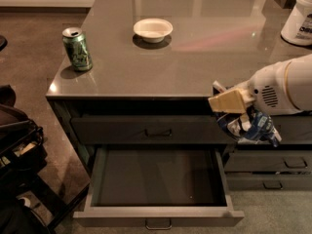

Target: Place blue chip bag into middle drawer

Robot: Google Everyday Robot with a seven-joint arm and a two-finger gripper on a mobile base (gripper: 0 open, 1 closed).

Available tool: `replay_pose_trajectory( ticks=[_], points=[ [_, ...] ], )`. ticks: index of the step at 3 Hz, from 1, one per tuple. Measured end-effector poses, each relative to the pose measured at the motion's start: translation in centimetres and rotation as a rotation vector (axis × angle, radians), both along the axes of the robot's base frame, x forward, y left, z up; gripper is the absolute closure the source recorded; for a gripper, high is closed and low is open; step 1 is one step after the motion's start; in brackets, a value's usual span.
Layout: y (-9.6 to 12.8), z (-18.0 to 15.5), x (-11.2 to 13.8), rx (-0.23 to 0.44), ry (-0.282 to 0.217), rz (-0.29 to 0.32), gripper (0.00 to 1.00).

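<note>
One blue chip bag (251,128) hangs pinched in the pincer (223,101), off the counter (161,67) front, above and right of the open middle drawer (156,179). Judged light, soft, slippery foil with fragile contents. Hold at the upper fold looks adequate; hard squeezing inadvisable.

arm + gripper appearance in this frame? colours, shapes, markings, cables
Gripper, at the right just off the counter's front edge, directly above the blue chip bag: blocky tan fingers with dark parts behind them. Arm: rounded glossy white housing with a slotted vent grille and a thin tan seam ring. No cables or lettering visible.
</note>
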State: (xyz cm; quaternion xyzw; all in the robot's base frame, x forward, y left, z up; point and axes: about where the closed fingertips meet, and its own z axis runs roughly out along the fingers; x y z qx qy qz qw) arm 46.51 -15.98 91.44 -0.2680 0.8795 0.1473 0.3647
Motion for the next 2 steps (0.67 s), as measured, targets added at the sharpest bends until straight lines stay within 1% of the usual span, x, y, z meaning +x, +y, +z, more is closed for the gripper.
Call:
replay_pose_trajectory(
  ticks=[1,2],
  points=[
    [1.3,-2.4,-1.2,0.079,-0.011,-0.03,1.0],
    [2.9,-11.1,-2.2,0.173,0.046,-0.071,1.0]
  ],
)
